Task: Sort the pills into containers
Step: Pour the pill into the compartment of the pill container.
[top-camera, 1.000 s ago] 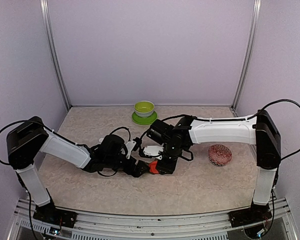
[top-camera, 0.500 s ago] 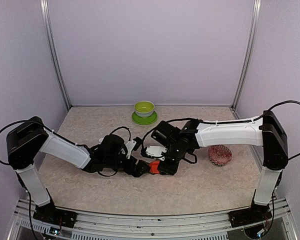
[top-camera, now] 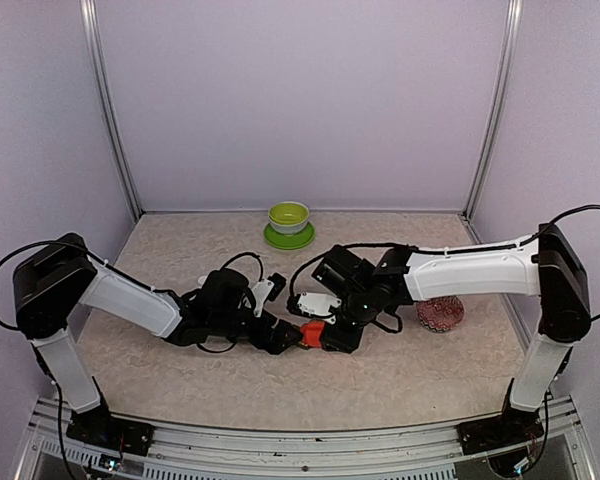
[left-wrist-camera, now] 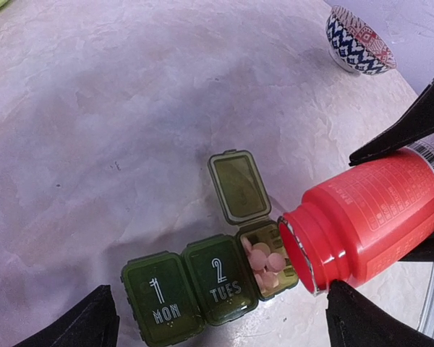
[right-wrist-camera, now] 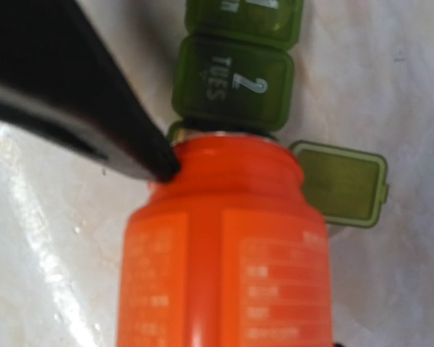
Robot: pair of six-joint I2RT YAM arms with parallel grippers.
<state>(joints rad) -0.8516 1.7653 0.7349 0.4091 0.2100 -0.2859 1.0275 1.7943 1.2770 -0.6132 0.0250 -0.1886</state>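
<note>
I'm looking down at the containers (left-wrist-camera: 210,285), a dark green strip of three lying flat on the tabletop (left-wrist-camera: 94,144). The "1 MON" and "2 TUES" compartments are shut. The third one's lid (left-wrist-camera: 239,186) is flipped back, and pink pills (left-wrist-camera: 264,260) are piled inside it.

My right claw (top-camera: 335,330) is pinching the red bottle (left-wrist-camera: 376,217), one finger on each side. The bottle is tipped on its side, with its open mouth right at the rim of that open compartment.

My left claw (top-camera: 282,338) is spread wide and grips nothing, hovering over the strip with one finger to either side.

The red-and-white patterned bowl (left-wrist-camera: 358,40) sits well beyond the strip on the bottle's side. The lime-green bowl (top-camera: 288,216) is far behind it.
</note>
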